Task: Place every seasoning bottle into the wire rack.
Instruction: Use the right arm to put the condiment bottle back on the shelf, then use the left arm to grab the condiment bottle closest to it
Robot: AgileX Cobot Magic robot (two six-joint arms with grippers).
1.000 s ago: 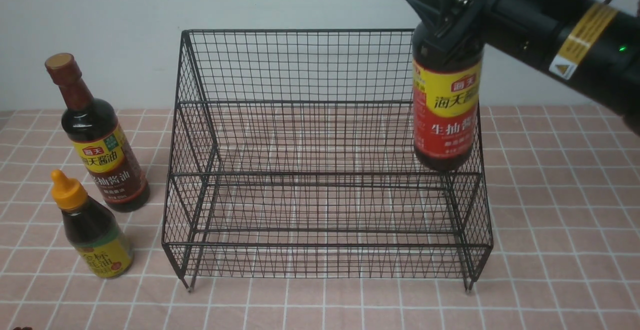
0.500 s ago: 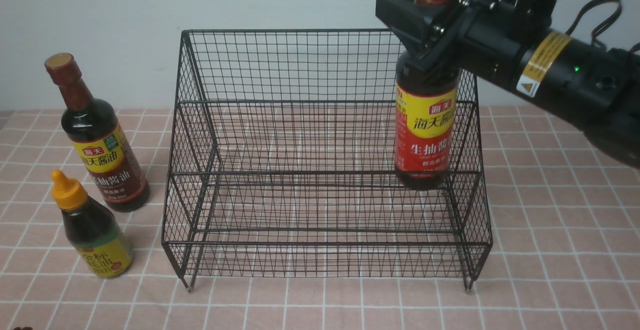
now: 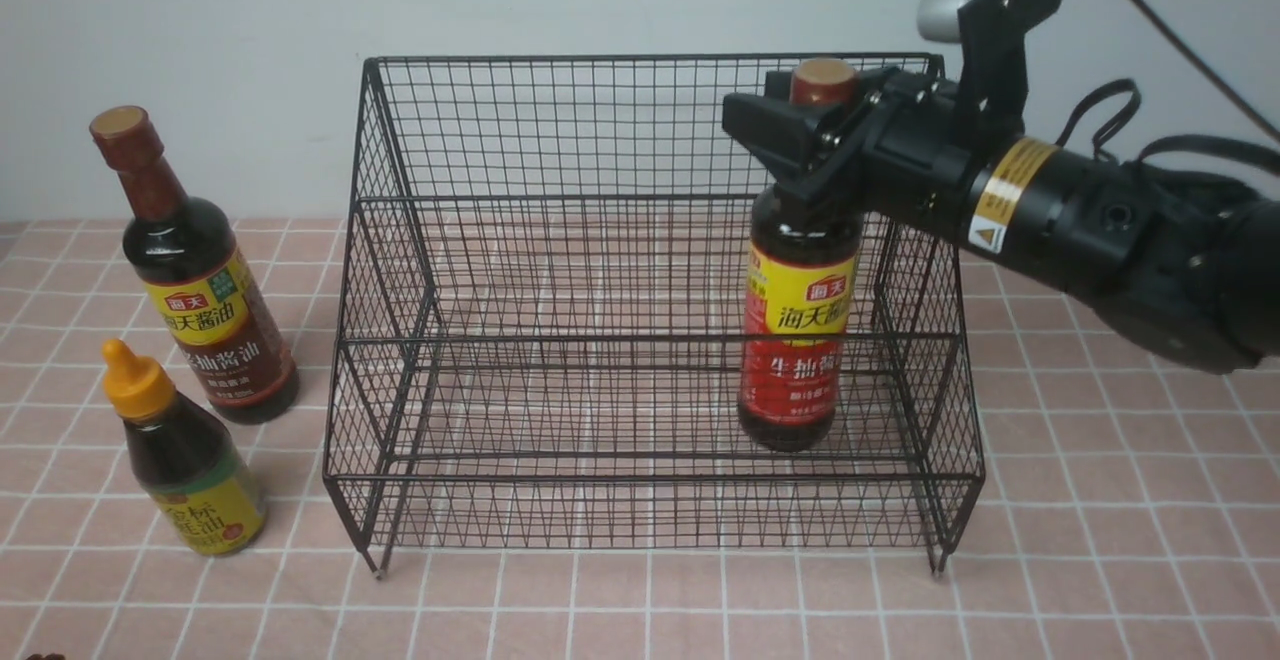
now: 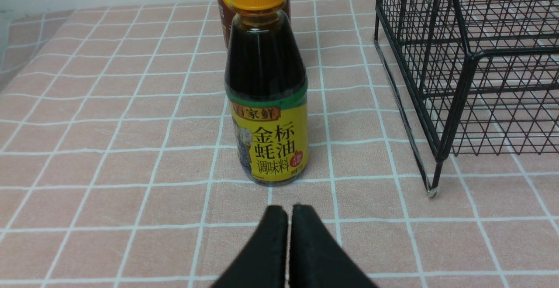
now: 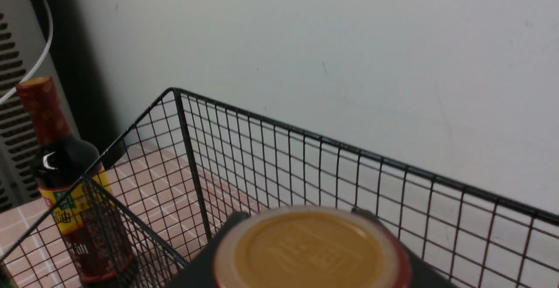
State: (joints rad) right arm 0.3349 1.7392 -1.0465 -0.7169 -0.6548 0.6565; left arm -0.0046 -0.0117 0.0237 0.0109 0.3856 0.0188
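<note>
Seasoning bottles, count: three, all upright with dark contents.
Tall bottle, red label [image 3: 800, 340]: one, inside the wire rack [image 3: 600, 130] toward its right side, base down at the lower tier. Whether it rests on the wire cannot be told.
Tall bottle, brown label [image 3: 200, 280]: one, on the bench [image 3: 1100, 540] left of the rack, outside it.
Short bottle, orange cap [image 3: 185, 460]: one, on the bench just in front of the brown-label bottle, with a clear gap between them, also outside the rack.
Wire rack, count: one, black mesh, stepped, with a tall back and short feet on the bench.
Right fingers [image 3: 770, 130]: clamped around the red-label bottle's neck, below its cap, holding it upright.
Left fingers [image 4: 266, 253]: pressed together, holding nothing, low over the bench and pointed at the short bottle, near it but apart.
Right arm [image 3: 1100, 230]: one, reaching in over the rack's right side wall.
Surroundings: pink checked cloth on the bench and a pale wall [image 3: 250, 40] behind.
Obstructions: the rack's front rails cross the held bottle's label. From the left wrist, the short bottle hides most of the brown-label bottle.
Change from earlier: a second ago the held bottle hung higher, over the rack's right edge; it has since come down and leftward into the rack. The two bench bottles have not moved.
</note>
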